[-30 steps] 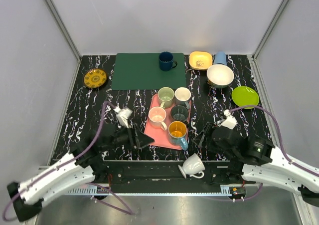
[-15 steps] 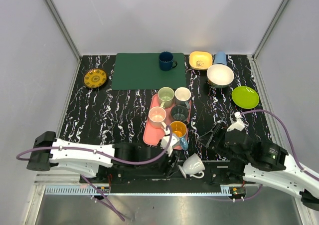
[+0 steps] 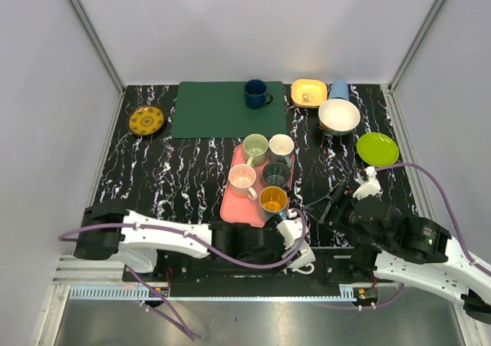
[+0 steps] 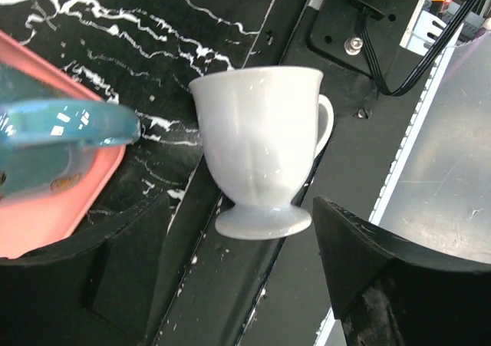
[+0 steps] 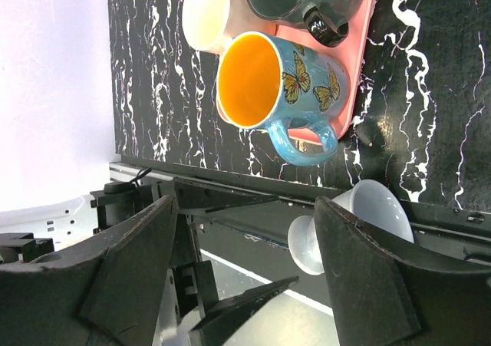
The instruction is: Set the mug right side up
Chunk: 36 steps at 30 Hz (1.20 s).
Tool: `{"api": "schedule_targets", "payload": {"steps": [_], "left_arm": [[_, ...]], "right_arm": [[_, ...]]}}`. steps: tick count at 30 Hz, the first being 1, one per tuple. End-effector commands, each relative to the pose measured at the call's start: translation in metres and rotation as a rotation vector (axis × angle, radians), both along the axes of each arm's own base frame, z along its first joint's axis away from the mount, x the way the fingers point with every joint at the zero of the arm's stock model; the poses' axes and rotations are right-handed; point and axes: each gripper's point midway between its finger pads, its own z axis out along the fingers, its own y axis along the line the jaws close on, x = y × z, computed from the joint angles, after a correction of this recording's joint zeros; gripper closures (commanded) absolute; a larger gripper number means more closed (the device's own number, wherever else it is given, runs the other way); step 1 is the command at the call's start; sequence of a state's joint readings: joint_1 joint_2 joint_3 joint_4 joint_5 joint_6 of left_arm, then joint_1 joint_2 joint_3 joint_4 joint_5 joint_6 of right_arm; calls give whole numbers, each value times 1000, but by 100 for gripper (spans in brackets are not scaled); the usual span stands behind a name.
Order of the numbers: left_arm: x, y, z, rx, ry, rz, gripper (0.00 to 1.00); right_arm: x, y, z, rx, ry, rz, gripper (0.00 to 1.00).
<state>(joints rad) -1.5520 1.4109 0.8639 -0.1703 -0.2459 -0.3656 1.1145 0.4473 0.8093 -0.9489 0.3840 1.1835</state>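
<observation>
Black marble-veined tabletop (image 3: 153, 169) runs to a black base plate (image 4: 337, 77) at its near edge; across that edge the white footed mug (image 4: 261, 146) lies on its side, with the rim toward the right, the foot toward the left and the handle toward the robot. The left gripper (image 4: 242, 204) hangs over it, fingers spread wide on either side of the foot; I cannot tell if they touch it. Just beside the mug is the near corner of a pink tray (image 3: 230, 200), which carries five upright mugs; nearest is a blue butterfly mug (image 5: 280, 81) with an empty orange inside, its handle jutting over the tray's edge. The right gripper (image 5: 247, 231) is near the tray's right side, fingers wide and holding nothing. A navy mug (image 3: 257, 93) stands on a green mat (image 3: 215, 108) at the far side. From above, the left wrist hides most of the white mug; the left wrist view shows it whole; only the right wrist view shows the butterflies.
</observation>
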Motion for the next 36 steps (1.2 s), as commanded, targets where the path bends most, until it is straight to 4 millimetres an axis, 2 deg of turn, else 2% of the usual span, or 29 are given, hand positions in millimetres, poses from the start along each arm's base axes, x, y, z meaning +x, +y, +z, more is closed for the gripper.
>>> {"api": "schedule_targets", "payload": {"steps": [1,6,13,23,27,31,34,36], "left_arm": [[-4,-26,14,-31,-30,-91,21],[-8,-32,-9,30,39,-126,21],[-7,-27,-28,69,111,-139,21],[-33,-28,-57,135,243,-231,27],[-41,-25,-65,138,282,-249,37],[-41,-25,-62,113,285,-243,59],[-40,-24,-60,105,283,-237,70],[-40,-26,-57,97,282,-233,84]], "right_arm": [[5,0,18,25,-64,-2,22],[6,-5,21,27,-83,-8,22],[5,-7,28,40,-100,-5,22],[6,-7,29,44,-106,-8,21],[6,-8,29,49,-104,-9,21],[5,-8,30,54,-105,-10,21],[6,-8,30,51,-107,-12,21],[6,-7,31,51,-108,-8,21]]}}
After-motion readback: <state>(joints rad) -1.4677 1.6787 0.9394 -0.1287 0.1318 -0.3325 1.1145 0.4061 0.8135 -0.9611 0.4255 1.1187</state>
